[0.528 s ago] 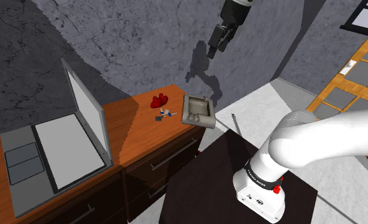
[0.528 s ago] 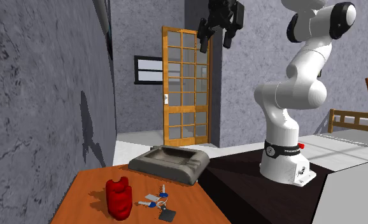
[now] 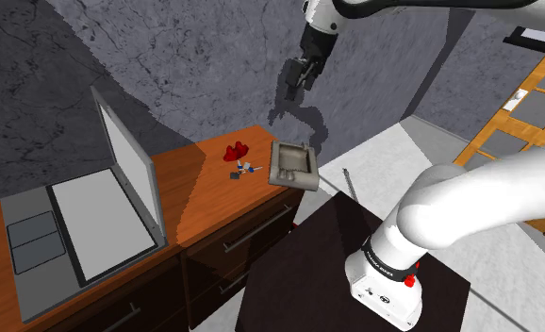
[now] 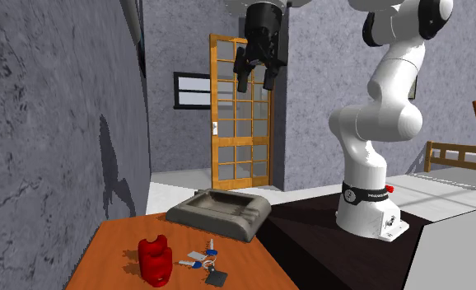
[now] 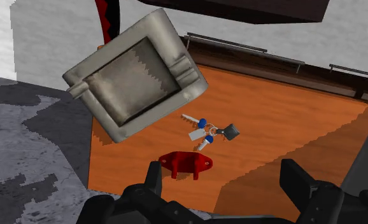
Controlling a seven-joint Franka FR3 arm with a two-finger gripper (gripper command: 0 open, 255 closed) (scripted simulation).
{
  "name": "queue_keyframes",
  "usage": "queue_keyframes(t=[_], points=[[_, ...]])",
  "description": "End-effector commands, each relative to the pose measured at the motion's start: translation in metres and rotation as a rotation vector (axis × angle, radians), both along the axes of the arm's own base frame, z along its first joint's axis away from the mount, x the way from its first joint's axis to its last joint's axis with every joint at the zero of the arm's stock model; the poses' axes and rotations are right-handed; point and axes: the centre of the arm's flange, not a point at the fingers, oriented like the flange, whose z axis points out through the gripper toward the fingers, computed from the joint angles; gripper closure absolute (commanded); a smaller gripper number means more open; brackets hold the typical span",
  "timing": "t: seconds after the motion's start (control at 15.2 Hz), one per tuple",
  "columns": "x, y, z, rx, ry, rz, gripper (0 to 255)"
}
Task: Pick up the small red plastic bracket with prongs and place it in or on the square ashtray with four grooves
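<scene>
Gripper (image 4: 256, 82) open, empty, high over counter (image 3: 197, 200). Red bracket (image 3: 235, 150) on counter w/ keys (image 4: 197, 260) just beside; grey ashtray (image 3: 276, 162) near, to shoulder view's right.

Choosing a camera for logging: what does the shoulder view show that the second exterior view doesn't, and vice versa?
Shoulder view adds the open grey laptop and dark drawer fronts. Second exterior view adds a brown wooden frame at its right edge. Both share the small red bracket, the grey square ashtray, the bunch of keys and the open black gripper.
</scene>
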Motion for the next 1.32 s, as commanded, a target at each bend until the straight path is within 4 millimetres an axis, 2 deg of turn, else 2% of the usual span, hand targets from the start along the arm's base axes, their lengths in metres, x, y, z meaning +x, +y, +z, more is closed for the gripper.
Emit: queue_keyframes(t=[0.0,1.25], points=[[0.020,-0.001,-0.019,0.002,0.010,-0.005,0],[0.191,-0.025,-0.214,0.019,0.113,-0.055,0]])
